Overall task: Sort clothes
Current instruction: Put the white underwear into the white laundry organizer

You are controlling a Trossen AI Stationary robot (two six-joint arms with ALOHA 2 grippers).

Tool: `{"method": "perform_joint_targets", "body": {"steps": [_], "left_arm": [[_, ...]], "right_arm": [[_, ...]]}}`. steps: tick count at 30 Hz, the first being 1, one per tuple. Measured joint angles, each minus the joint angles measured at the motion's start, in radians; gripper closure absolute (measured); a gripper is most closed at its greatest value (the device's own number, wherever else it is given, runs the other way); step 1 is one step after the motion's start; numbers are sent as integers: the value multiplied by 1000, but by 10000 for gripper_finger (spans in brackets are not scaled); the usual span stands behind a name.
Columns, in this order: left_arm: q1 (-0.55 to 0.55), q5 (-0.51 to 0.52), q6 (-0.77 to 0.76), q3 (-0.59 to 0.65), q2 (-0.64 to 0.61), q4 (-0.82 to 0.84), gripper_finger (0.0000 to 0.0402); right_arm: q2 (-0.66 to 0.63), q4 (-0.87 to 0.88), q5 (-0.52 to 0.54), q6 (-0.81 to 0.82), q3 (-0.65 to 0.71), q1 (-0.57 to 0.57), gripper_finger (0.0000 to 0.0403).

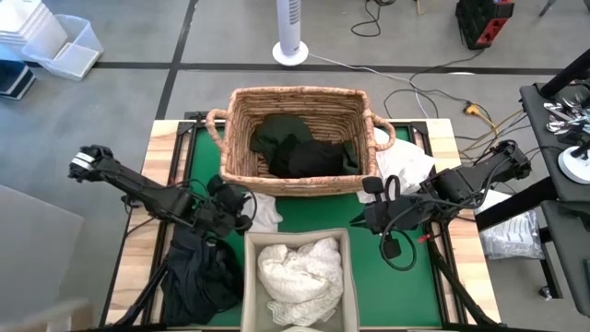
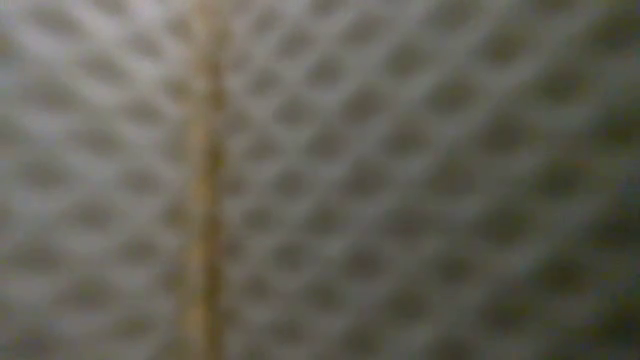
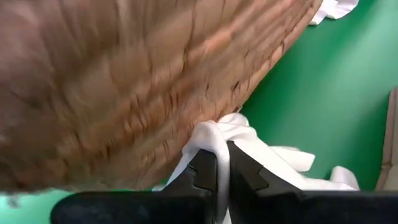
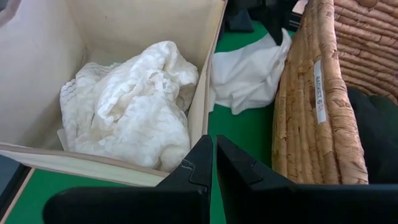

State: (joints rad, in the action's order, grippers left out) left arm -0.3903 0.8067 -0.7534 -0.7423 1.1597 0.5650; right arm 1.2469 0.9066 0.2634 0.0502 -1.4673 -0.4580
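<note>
My left gripper (image 3: 222, 155) is shut on a white garment (image 1: 267, 212) that lies on the green mat between the wicker basket (image 1: 297, 138) and the beige fabric box (image 1: 297, 277). The basket holds dark clothes (image 1: 300, 148). The box holds a white lacy garment (image 4: 127, 106). A heap of black clothes (image 1: 198, 272) lies on the near left of the table. Another white garment (image 1: 406, 168) lies by the basket's right side. My right gripper (image 4: 214, 146) hangs shut and empty above the box's right corner. My left gripper pinches a bunched fold of the white garment (image 3: 211, 132) between its two fingers. The fingers come slanting down from the table's left, close to the basket's near wall. The fold stands up over the fingertips, while the rest of the garment (image 3: 298, 163) trails slack onto the mat.
The basket's near wall (image 3: 137, 81) stands right in front of my left gripper. The box's rim (image 4: 202, 93) is just below my right gripper. A close, blurred woven surface (image 2: 320, 180) fills the low view. Bare green mat (image 1: 396, 277) shows at the near right.
</note>
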Motion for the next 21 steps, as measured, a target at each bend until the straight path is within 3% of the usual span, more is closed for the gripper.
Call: {"method": "perform_joint_targets", "body": {"steps": [12, 21], "left_arm": [[-36, 80, 41, -266, 32, 310, 401], [-72, 101, 130, -407, 30, 377, 401]], "right_arm": [[0, 0, 0, -12, 15, 0, 390], [0, 0, 0, -15, 24, 0, 390]]}}
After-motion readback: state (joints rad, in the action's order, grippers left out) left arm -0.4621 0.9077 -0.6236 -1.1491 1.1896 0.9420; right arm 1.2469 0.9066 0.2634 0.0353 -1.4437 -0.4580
